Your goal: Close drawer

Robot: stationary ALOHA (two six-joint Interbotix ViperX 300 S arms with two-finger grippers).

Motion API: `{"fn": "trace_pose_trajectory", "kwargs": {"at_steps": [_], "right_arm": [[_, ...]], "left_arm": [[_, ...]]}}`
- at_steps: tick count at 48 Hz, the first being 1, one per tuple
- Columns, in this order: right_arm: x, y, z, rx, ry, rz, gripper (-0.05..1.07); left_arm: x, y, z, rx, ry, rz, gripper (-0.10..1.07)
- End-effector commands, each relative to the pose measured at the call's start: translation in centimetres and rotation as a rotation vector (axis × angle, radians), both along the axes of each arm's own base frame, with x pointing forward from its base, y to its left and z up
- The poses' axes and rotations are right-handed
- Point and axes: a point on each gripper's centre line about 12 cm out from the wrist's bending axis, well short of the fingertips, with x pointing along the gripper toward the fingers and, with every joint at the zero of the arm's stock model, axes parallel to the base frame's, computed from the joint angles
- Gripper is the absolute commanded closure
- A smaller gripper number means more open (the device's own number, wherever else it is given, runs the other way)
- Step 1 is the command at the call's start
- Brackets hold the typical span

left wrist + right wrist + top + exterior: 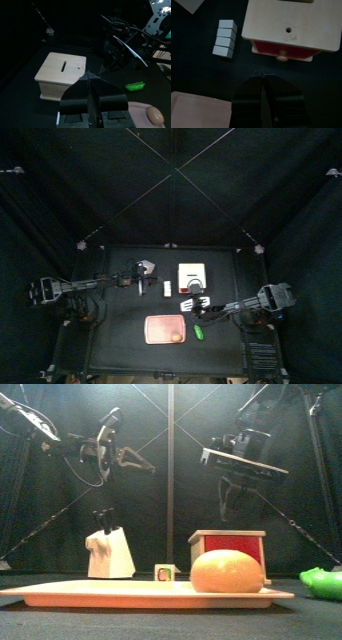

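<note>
Black table [127,328] inside black curtains. The drawer [286,50], red-fronted with a knob, stands mid-table, slightly open, just ahead of the right gripper [265,76], jaws nearly together, empty. Left gripper [91,80] hangs high, jaws narrow, empty. The front, top and left wrist views show an egg [226,571] on the board [80,591].

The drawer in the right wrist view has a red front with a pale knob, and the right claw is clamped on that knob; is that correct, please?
Not quite. The right claw is not on the knob: it hovers short of it with a gap between, jaws together and holding nothing. The drawer does have a red front with a pale knob. The right wrist view shows this.
</note>
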Motion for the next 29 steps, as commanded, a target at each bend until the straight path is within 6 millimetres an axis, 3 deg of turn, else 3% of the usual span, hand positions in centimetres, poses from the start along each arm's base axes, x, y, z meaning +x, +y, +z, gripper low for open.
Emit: {"fn": "trace_pose_trajectory", "kwargs": {"at_steps": [1,16,29], "right_arm": [[0.4,-0.1,2.4,-0.017,-0.073,0.005,0.82],[0.6,-0.5,3.7,-0.099,-0.089,0.019,0.82],[-0.6,-0.1,4.5,-0.151,-0.045,-0.033,0.81]], "left_arm": [[-0.2,0.0,0.8,0.011,-0.025,0.000,0.61],[-1.2,0.0,1.0,-0.041,-0.068,0.032,0.61],[-4.6,-0.7,0.0,-0.082,-0.181,0.071,0.64]]}}
